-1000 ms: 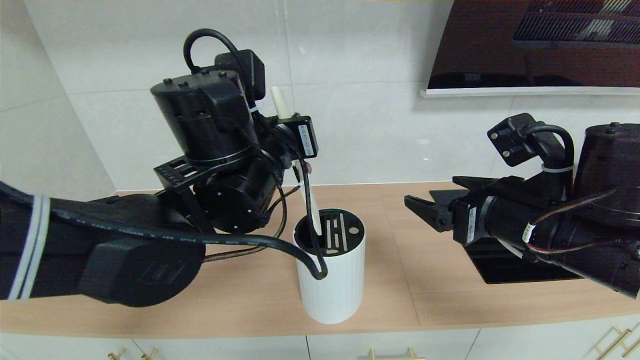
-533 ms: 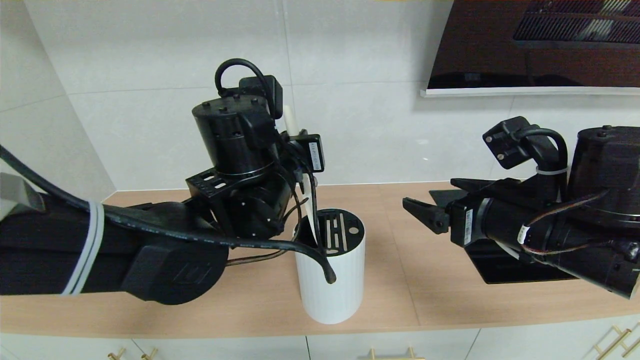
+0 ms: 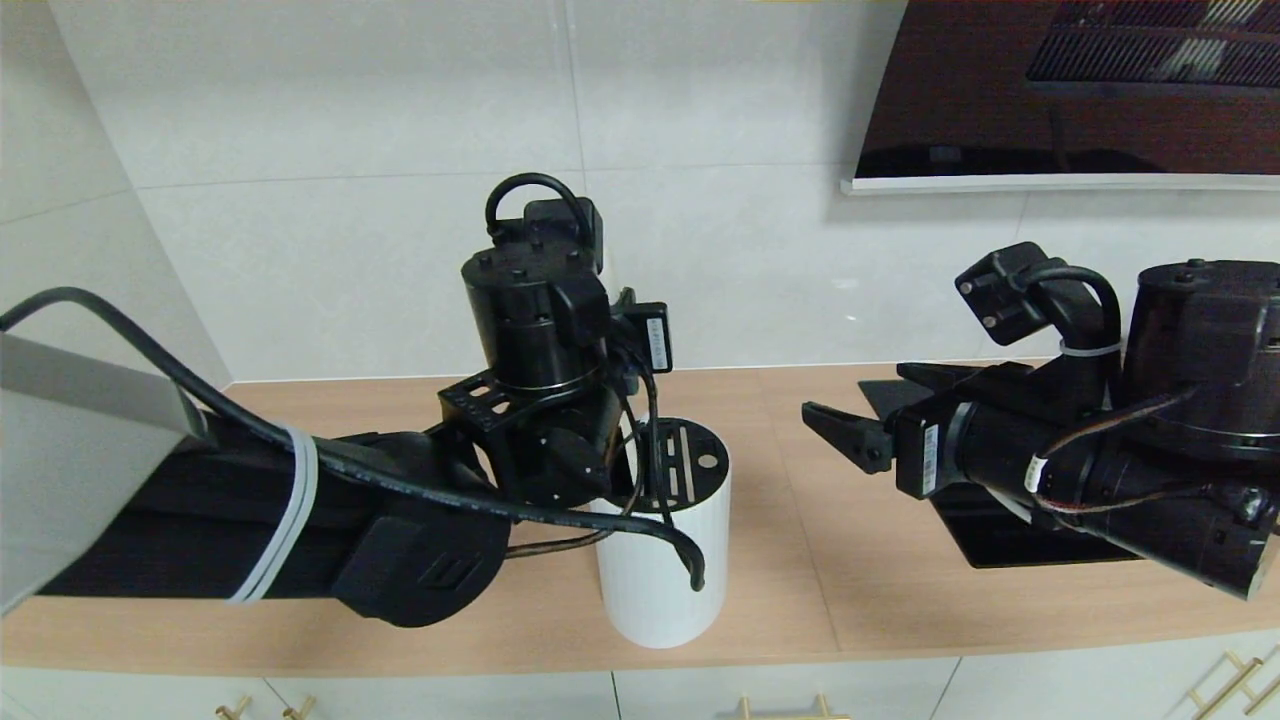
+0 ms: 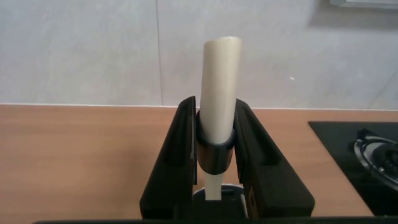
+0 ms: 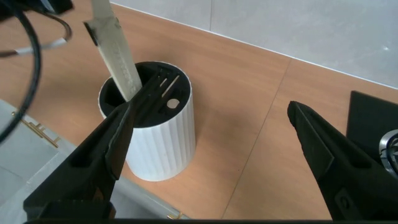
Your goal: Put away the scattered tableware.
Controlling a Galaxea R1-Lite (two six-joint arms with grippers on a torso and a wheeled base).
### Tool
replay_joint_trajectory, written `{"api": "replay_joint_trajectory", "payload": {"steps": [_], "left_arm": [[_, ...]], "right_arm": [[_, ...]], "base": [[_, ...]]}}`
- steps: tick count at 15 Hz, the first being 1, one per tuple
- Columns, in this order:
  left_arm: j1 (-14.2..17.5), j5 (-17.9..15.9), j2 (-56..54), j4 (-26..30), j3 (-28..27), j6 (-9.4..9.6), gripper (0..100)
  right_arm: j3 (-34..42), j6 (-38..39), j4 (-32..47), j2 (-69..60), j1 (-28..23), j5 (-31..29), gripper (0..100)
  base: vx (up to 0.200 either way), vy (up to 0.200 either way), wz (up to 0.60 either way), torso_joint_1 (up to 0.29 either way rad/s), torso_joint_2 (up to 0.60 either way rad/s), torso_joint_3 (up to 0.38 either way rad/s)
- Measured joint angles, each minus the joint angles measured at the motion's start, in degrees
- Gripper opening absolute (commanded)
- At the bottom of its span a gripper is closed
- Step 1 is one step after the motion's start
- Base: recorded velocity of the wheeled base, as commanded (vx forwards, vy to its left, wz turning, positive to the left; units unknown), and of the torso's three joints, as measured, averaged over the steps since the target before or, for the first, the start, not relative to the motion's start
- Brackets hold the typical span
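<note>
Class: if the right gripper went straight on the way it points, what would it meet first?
Probably the tiled wall behind the counter, though depth is unclear; the right gripper should pass beside the white holder.

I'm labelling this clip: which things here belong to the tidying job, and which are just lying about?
Job: cream-handled knife, gripped by the left hand, blade in the white slotted holder; right hand open nearby.
Lying about: black hob, range hood, wooden counter.

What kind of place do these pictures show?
Most likely a home kitchen: a light wooden countertop runs along a white tiled wall, a black glass cooktop with a burner is set into it, and a dark range hood hangs above.
</note>
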Motion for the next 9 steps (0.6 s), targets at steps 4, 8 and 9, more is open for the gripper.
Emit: {"api": "replay_joint_trajectory", "payload": {"steps": [4,8,9], "left_arm": [[-1.4,0.0,1.2,-0.2,1.2,-0.07,0],[-1.6,-0.2,1.3,-0.1,2.9,-0.02,0],[-1.6,-0.2,1.1,0.0,3.0,-0.02,0]], "right_arm": [[0.0,0.0,0.0,0.1,0.0,0.0,100],[0.3,0.0,-0.1,0.3,0.0,0.0,100],[0.3,0.0,-0.1,0.4,0.0,0.0,100]], "base": [[0.0,0.0,0.0,0.0,0.0,0.0],[0.0,0.0,0.0,0.0,0.0,0.0],[0.0,0.0,0.0,0.0,0.0,0.0]]}}
